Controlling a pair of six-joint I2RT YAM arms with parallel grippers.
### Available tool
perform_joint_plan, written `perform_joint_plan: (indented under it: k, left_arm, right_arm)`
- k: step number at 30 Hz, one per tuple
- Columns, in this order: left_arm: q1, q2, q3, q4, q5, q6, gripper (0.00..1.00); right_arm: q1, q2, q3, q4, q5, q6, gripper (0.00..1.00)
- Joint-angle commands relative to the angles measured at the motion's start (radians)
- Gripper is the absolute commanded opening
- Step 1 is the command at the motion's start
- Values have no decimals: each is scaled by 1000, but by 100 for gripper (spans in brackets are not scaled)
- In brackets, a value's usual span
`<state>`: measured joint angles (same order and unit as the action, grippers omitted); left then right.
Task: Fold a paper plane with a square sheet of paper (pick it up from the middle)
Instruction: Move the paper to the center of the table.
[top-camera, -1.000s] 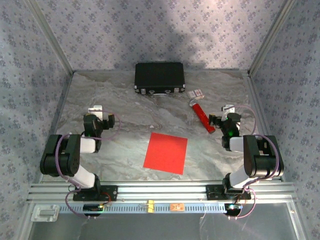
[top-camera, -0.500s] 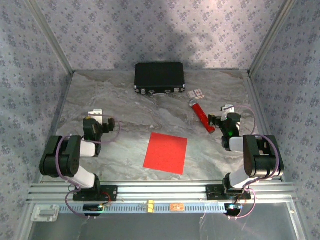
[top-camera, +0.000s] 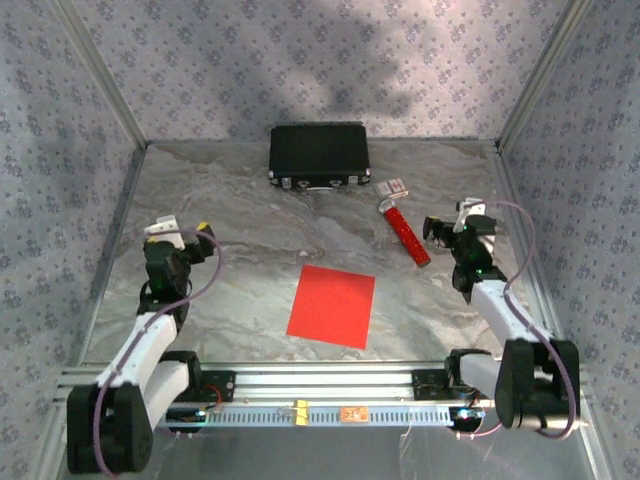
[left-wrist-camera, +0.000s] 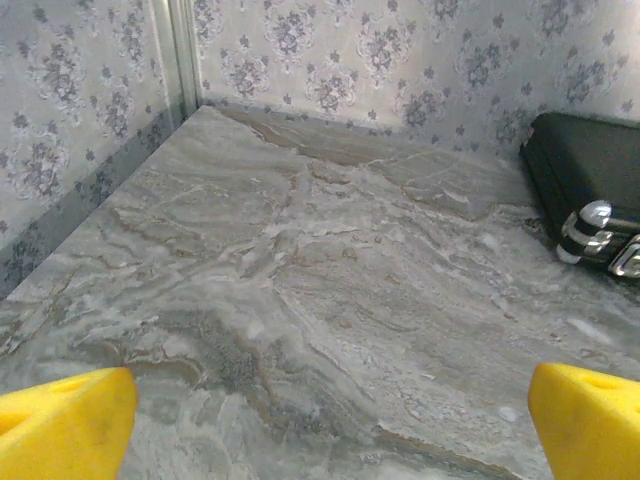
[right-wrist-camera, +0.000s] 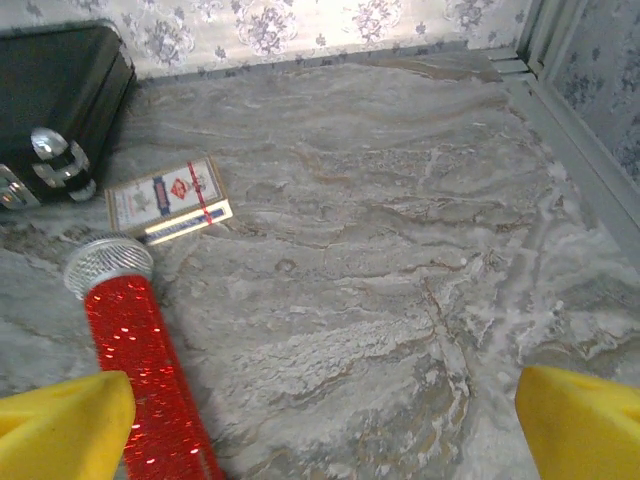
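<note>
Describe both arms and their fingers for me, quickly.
Left arm and right arm: black joints with white forearm links, and a purple cable looping along each. The fingers end in yellow pads.

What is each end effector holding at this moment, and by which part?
Nothing is held. The left end effector and the right end effector are both open and empty; the square sheet of paper lies flat on the table.
</note>
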<state>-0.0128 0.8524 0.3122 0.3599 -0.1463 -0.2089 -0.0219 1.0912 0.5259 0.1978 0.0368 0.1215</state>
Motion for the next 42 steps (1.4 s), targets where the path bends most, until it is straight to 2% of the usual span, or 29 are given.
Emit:
perform_joint_plan:
  k: [1,5,7,9,12,14,18,19,22,27,29,31,42]
  left_arm:
    - [9,-96,36,-227,13,-191,100]
    - [18,-139,70,-351,142,-332,100]
    - [30,-122,91,-389,273,-361,100]
    - [34,-79,113,-411,345,-403,100]
    - [37,9,154,-422,482,-422,100]
    - [39,63,188,-442,528,-402,100]
    - [45,142,271,-582,483,-354,100]
    - [45,155,287,-611,468,-355,100]
    - [59,179,316,-668,453,-378,100]
    - [146,89,263,-646,537,-387,100]
    - [192,28,199,-593,545,-452,100]
    - [224,-6,153,-540,600,-491,100]
    - [228,117,213,-622,733,-452,100]
  right_arm:
    - [-10,-76,84,-422,-39,236,99]
    - [-32,-147,51,-487,-407,319,99]
    - [-4,-164,25,-477,-527,395,97]
    - [54,-162,24,-497,-569,432,91]
    - [216,-146,29,-537,-511,446,90]
    - [322,-111,33,-531,-480,456,88]
    - [498,19,67,-500,-455,482,81]
    - [533,56,83,-499,-445,484,77]
    - [604,151,111,-488,-416,498,73]
    - [652,266,130,-449,-404,536,69]
    - [657,298,129,-437,-396,551,69]
    - [659,331,127,-428,-387,565,69]
    - [664,501,175,-412,-360,588,65]
